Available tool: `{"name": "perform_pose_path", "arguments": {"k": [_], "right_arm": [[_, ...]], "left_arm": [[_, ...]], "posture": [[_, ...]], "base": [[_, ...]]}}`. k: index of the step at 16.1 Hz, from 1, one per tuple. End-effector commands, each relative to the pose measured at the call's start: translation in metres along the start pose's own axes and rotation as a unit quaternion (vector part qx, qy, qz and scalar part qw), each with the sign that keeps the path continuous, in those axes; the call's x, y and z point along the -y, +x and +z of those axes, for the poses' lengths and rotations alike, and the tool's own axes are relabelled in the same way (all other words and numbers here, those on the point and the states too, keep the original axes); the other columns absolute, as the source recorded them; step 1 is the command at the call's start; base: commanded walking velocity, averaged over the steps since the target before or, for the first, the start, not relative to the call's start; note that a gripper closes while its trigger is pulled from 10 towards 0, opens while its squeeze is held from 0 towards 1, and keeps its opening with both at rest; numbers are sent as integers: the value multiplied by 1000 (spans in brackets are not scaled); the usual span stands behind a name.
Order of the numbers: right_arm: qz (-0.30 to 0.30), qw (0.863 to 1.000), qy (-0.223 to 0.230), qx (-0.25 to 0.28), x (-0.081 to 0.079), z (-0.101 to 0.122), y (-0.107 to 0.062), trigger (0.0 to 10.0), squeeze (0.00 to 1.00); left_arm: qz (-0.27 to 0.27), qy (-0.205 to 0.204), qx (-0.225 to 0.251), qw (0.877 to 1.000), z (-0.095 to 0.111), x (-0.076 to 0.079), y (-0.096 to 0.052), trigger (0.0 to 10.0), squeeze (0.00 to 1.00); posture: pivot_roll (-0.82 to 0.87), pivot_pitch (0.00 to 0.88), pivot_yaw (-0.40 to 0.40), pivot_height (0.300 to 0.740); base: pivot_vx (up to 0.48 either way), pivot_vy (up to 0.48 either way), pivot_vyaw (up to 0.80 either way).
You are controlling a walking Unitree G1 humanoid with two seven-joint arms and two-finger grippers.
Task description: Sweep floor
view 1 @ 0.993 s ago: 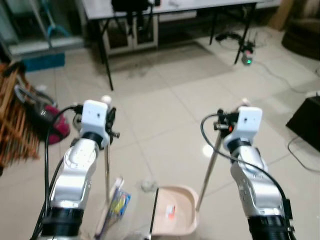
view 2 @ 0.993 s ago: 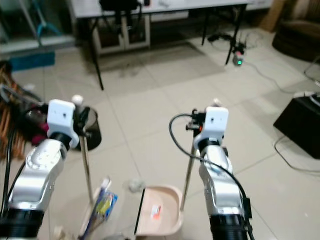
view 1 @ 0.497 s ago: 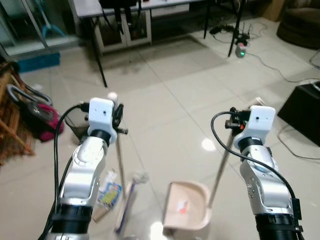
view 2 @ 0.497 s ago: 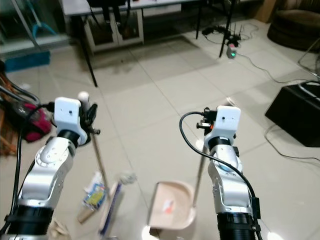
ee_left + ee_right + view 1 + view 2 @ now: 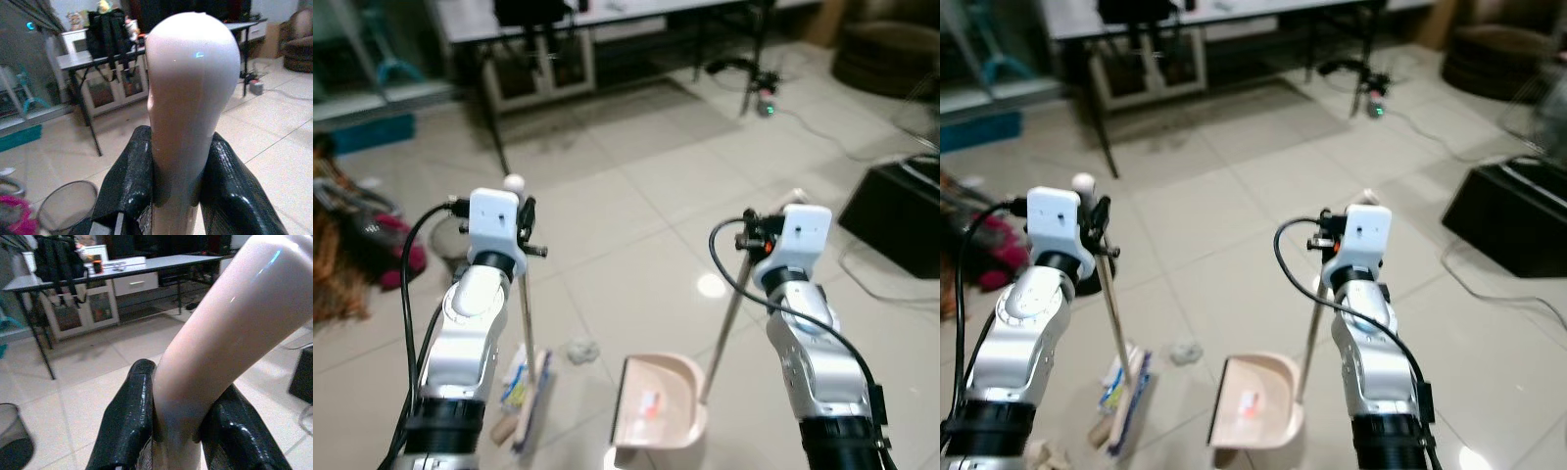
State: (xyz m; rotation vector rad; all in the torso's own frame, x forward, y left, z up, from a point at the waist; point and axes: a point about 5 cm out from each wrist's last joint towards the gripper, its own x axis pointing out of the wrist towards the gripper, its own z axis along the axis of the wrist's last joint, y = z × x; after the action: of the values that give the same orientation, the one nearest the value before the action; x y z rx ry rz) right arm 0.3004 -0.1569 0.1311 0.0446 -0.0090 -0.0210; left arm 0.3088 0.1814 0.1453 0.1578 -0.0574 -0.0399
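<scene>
My left gripper [image 5: 523,233] is shut on the thin broom handle [image 5: 525,304] just under its pale knob [image 5: 190,78]. The broom's head [image 5: 530,403] rests on the tiles by a snack wrapper [image 5: 513,378]. A crumpled paper ball [image 5: 579,350] lies between the broom head and the pink dustpan [image 5: 677,377]. A small orange scrap [image 5: 649,402] sits inside the pan. My right gripper [image 5: 756,238] is shut on the top of the dustpan's long handle [image 5: 230,318], which slants down to the pan.
A table [image 5: 470,18] with black legs and a cabinet under it stands at the back. A wire bin [image 5: 66,203] sits behind my left arm. A black box [image 5: 899,211] and cables [image 5: 842,147] lie on the right, pink clutter [image 5: 386,253] on the left.
The whole view has swayed, so the camera moved. Both grippers keep their hold on the handles. The broom head now lies a little farther from the paper ball than half a second ago.
</scene>
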Motion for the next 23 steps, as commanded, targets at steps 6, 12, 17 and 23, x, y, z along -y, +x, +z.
{"name": "perform_pose_path", "arguments": {"k": [6, 12, 17, 23], "right_arm": [[-7, 1000, 1, 21, 1, 8, 3, 10000, 0], [-5, 999, -20, 29, 1, 11, 5, 10000, 0], [-4, 999, -28, 35, 1, 13, 6, 10000, 0], [-15, 999, -27, 39, 6, 14, 9, 10000, 0]], "left_arm": [[-4, 0, 32, 999, 10, 1, 3, 10000, 0], [-8, -3, 32, 999, 9, 4, 4, 10000, 0], [-8, -5, 31, 999, 8, 5, 5, 10000, 0], [-11, -6, 26, 1000, 4, 7, 3, 10000, 0]], "posture": [[-88, 0, 42, 740], [-94, 0, 40, 740], [-98, 0, 40, 740], [-97, 0, 37, 740]], "base": [[354, 0, 0], [381, 0, 0], [388, 0, 0], [364, 0, 335]]}}
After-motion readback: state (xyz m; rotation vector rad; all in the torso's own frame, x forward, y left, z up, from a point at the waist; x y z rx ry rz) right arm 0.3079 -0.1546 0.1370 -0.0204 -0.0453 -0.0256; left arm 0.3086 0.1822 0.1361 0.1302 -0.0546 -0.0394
